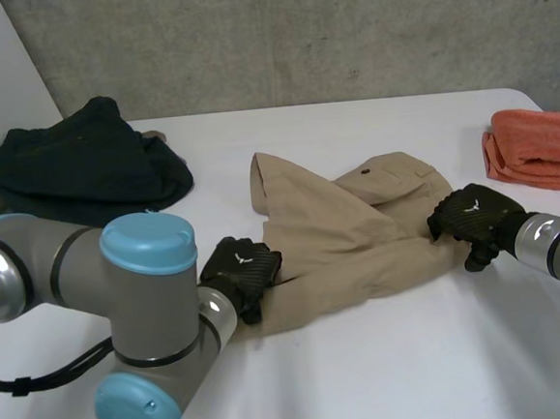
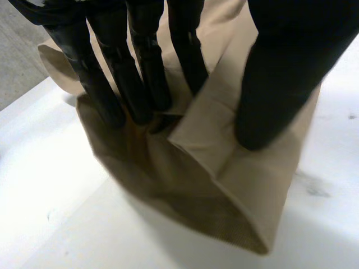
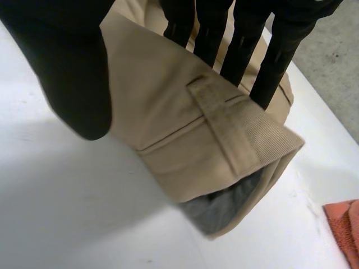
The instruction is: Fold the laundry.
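Well, the tan trousers [image 1: 350,233] lie rumpled in the middle of the table [image 1: 371,377], partly doubled over on themselves, and both hands are open at the ends. The left hand [image 1: 241,271] is at the near leg end, with its fingers [image 2: 143,73] down one side of a turned-up flap and its thumb [image 2: 286,73] over the other, the cloth not yet pinched between them. The right hand [image 1: 475,215] is open at the waistband [image 3: 269,140] the same way, thumb to one side and fingers to the other, beside a belt loop [image 3: 224,120]. A black heap [image 1: 83,167] sits at the far left and an orange cloth [image 1: 537,150] at the far right, both well apart from the work. I'd say this is the reach before a fold or a straightening pull. Next the two hands would need to close and lift together and keep the cloth taut, or the loose middle will bunch
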